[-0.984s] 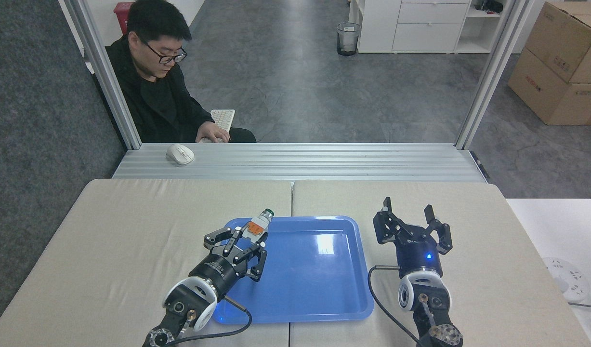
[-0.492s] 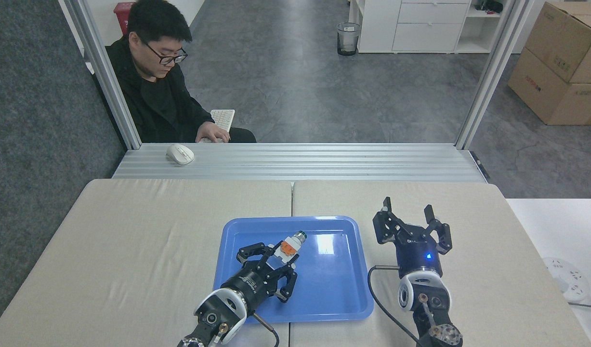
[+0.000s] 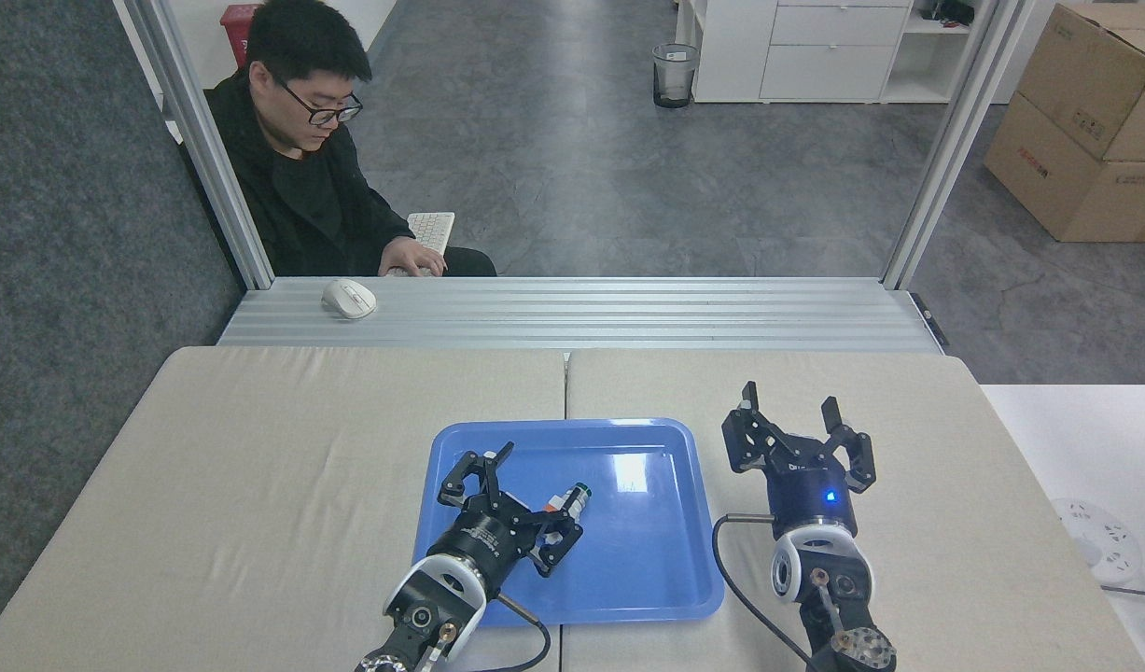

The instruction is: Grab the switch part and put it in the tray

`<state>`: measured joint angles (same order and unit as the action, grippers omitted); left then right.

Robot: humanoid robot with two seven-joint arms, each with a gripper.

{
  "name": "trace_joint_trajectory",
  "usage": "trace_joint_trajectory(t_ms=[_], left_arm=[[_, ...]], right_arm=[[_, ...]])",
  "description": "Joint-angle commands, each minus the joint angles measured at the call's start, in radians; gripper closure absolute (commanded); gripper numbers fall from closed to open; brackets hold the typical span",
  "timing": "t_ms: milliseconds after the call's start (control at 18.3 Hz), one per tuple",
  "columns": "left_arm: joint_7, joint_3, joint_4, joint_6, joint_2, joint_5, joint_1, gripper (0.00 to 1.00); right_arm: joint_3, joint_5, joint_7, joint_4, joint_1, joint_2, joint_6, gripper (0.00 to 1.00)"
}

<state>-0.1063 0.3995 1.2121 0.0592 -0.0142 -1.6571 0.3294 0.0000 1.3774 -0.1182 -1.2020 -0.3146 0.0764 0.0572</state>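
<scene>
The blue tray [image 3: 647, 560] lies in the middle of the table. Inside it, left of centre, rests the switch part [image 3: 569, 501], lying on its side with the dark green cap pointing up and right. My left gripper [image 3: 537, 493] hangs low over the tray's left half, open, its fingers spread wide. The part sits just beside the right finger, with nothing clamping it. To the right of the tray my right gripper [image 3: 791, 403] stands open and empty, fingers pointing away from me.
A person [image 3: 301, 159] sits beyond the far edge, one hand at a white keyboard [image 3: 431, 229]. A white mouse [image 3: 349, 299] lies on the metal ledge. The tray's right half is bare. A white round object [image 3: 1095, 541] sits at the far right.
My left gripper carried the switch part from the tray's far left corner to inside the tray, lowered, then opened. The part now lies in the tray. The right arm stayed still.
</scene>
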Motion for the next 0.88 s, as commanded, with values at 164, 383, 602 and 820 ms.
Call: trace_joint_trajectory(t_ms=[164,383,602,820], left_arm=[[0.022,-0.377,-0.015,-0.102,-0.004,0.043,0.074,0.01],[0.023,-0.436,-0.054,-0.101,0.042,0.243,0.099,0.01],[0.014,-0.436,-0.059,-0.104,0.062,0.253,0.097,0.01],[0.014,-0.439,-0.052,-0.116,0.054,0.257,0.086,0.01]], right_arm=[[0.034,0.0,-0.001,0.001,0.0,0.0,-0.002,0.0],[0.034,-0.001,-0.001,-0.001,0.0,-0.001,0.0,0.0],[0.034,-0.001,-0.001,-0.001,0.0,-0.001,-0.001,0.0],[0.034,-0.001,-0.001,-0.001,-0.001,-0.001,0.0,0.0]])
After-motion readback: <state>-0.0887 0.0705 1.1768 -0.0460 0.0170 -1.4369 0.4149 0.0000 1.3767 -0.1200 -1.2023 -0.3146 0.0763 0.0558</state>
